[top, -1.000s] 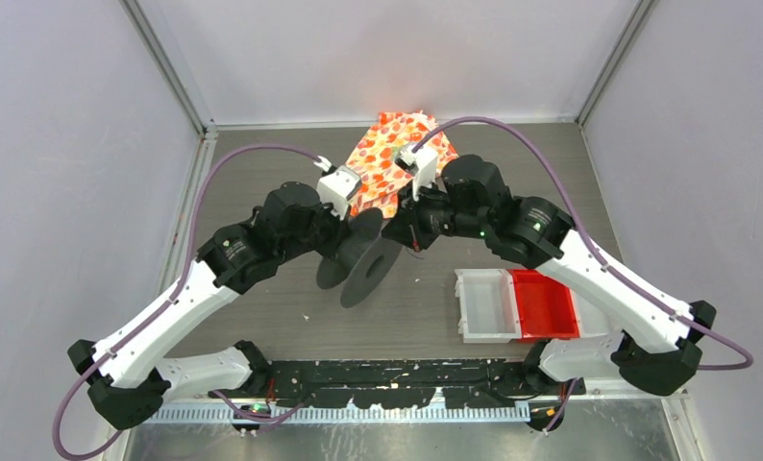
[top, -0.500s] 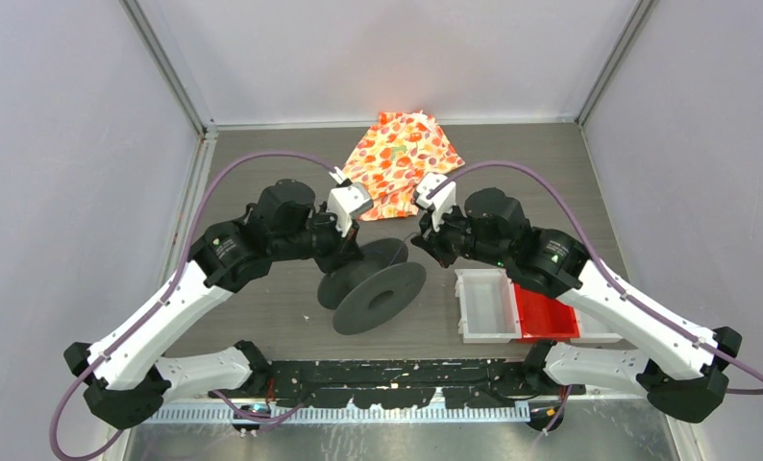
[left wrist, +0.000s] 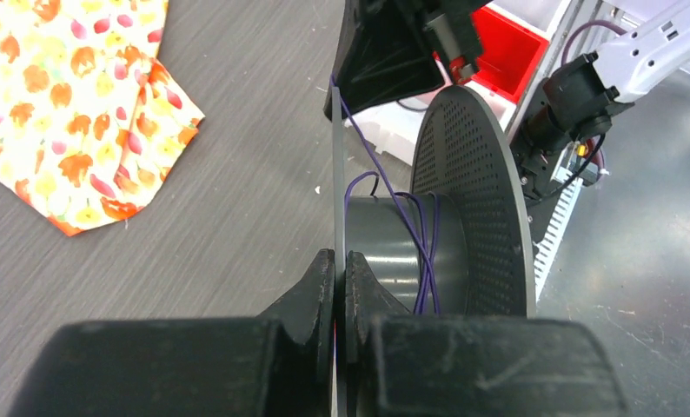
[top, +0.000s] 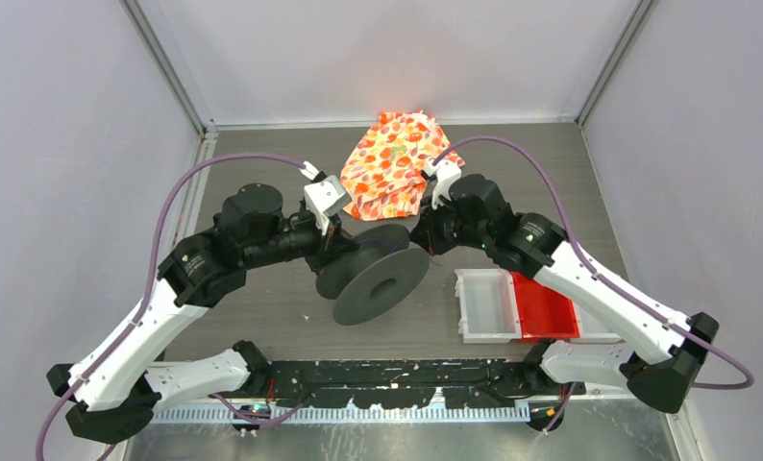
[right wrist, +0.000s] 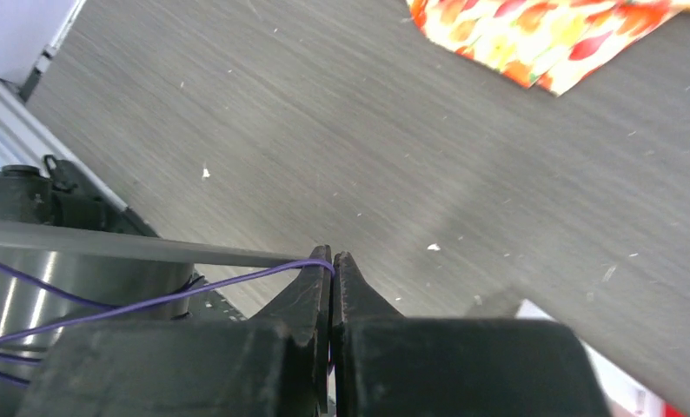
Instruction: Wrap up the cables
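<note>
A dark grey spool is held tilted above the table, with a few turns of thin purple cable on its hub. My left gripper is shut on the rim of the spool's thin near flange, seen edge-on in the left wrist view at the gripper. My right gripper is just right of the spool and shut on the cable, which runs taut from the gripper to the hub. The perforated far flange faces the arm bases.
An orange patterned cloth lies at the back centre, just behind both grippers. A white bin and a red bin sit side by side right of the spool. The walls close in the left, right and back.
My left arm has risen a little and turned with the spool still in its grip. My right gripper swung right and then back toward the spool's far side, still holding the cable.
</note>
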You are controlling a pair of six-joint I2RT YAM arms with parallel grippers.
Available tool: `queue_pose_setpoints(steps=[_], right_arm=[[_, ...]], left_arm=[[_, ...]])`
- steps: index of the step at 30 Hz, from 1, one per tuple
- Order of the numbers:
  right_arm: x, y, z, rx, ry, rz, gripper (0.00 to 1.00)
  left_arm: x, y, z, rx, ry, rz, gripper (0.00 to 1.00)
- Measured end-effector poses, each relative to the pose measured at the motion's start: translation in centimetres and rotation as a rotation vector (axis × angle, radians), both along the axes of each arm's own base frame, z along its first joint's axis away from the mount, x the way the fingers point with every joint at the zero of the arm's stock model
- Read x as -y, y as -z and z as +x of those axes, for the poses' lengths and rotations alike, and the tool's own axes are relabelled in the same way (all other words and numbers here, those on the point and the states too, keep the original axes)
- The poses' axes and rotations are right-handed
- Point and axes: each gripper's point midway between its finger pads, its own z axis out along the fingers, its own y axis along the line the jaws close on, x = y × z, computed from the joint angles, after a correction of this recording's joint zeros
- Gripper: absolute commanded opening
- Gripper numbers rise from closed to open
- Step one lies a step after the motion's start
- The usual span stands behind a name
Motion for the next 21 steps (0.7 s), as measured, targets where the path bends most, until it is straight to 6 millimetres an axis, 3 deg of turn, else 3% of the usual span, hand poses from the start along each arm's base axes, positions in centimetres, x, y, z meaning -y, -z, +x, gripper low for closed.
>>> queue_pose_setpoints(steps=[6, 14, 17, 21], right_arm=[[-1.3, 2.9, -0.1, -0.242, -0.009, 0.064, 0.01], [-3.4, 4.4, -2.9, -0.536, -0.196, 0.17, 0.02], [-3.7, 4.3, -3.9, -0.608, -0.265, 0.205, 0.32], [-3.5, 4.0, -4.4, -0.653, -0.319, 0.233, 0.44]], left_arm=[[-0.4, -0.3, 0.4, 0.019, -0.026, -0.003, 0.0], [-0.9, -0.9, -0.1, 0.046, -0.02, -0.028, 0.0], [-0.9, -1.0, -0.3, 0.051, -0.016, -0.035, 0.0], [-0.9, -1.0, -0.5, 0.048, -0.004, -0.038, 0.0]])
